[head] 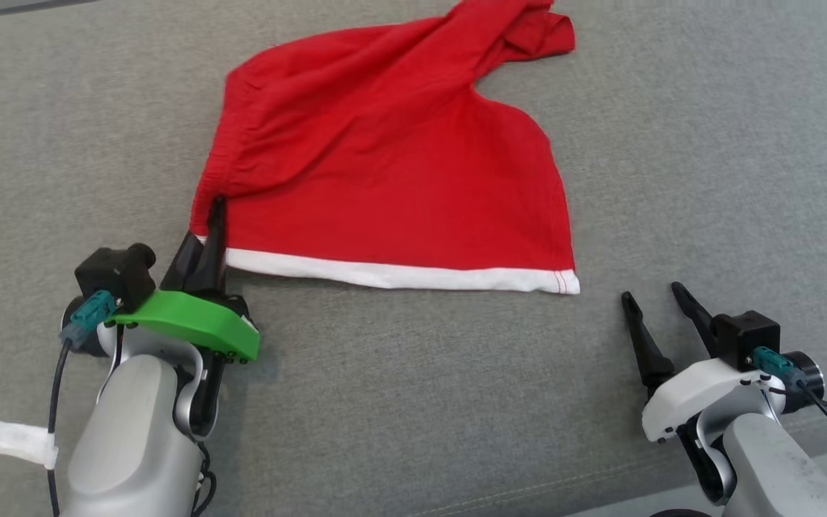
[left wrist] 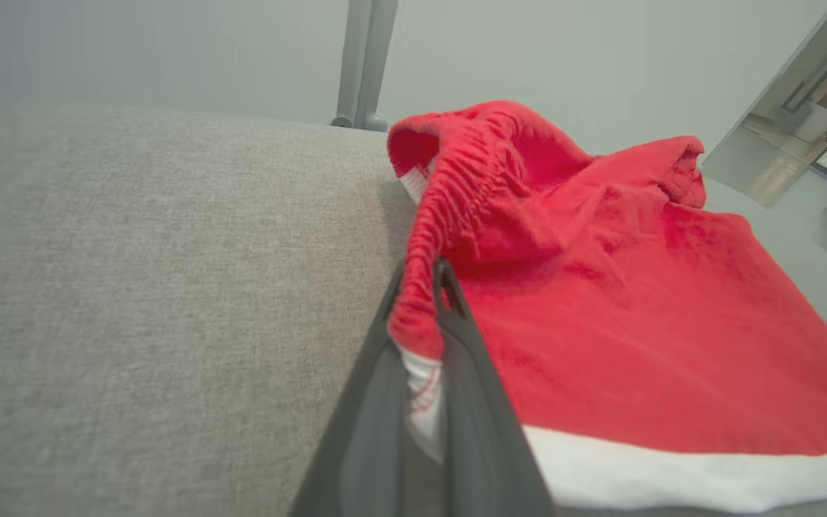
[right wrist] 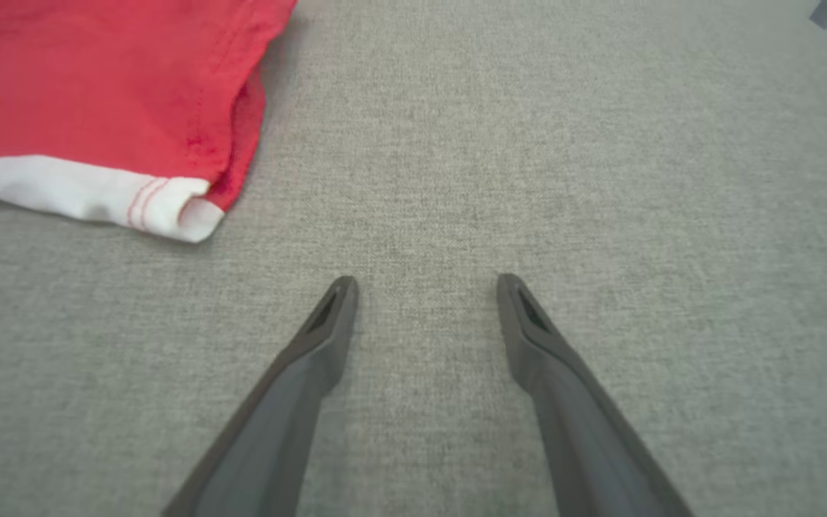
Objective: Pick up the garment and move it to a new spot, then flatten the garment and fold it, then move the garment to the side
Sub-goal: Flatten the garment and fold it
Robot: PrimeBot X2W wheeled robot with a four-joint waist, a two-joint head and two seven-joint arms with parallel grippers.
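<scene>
Head view: we found the red fabric garment with a white hem band lying spread on the grey fabric-covered worktop, its white hem toward the robot and its upper part bunched into a ridge running to the far right corner. The left claw, carried under a green plastic wrist cover, was clamped on the garment's near-left corner. Left wrist view: we saw the left claw closed on a gathered, elastic-looking edge of the garment, with a strip of white trim pinched between the two dark fingers; the worktop lay to the left and a grey metal post rose beyond it. Right wrist view: the right claw stood with its fingers apart and holding nothing over the bare worktop, near the garment's near-right corner but not touching it. In the head view, the right claw sat just right of that corner.
</scene>
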